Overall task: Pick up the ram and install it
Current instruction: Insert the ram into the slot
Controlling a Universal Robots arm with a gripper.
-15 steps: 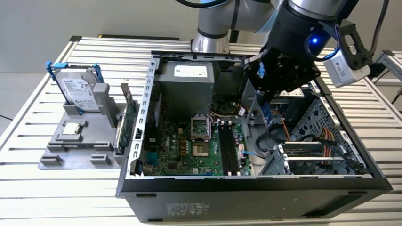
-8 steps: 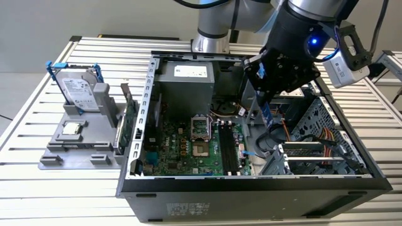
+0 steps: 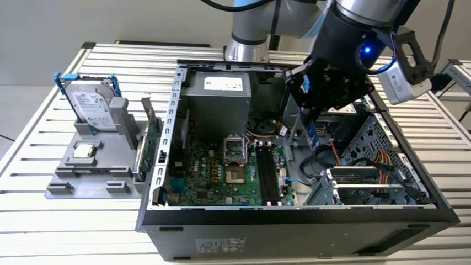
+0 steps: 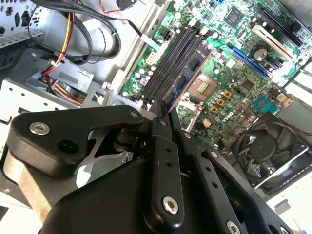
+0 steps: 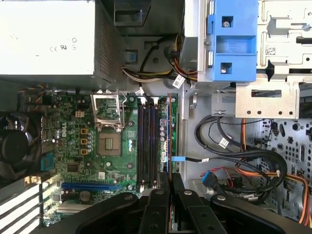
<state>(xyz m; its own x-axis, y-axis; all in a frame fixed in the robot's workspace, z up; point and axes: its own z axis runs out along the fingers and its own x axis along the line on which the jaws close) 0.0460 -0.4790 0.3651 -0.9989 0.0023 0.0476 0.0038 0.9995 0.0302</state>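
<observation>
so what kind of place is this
Probably a robotics lab bench for computer assembly: an open computer case lies on a slatted metal table, the arm's tool holds the ram over its motherboard, and a hard drive stands in a grey fixture.

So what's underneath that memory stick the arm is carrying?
The fingers hold the ram edge-down above the motherboard, close to its black memory slots. The stick is off to the side of the slots, so it isn't lined up with one yet.
</observation>
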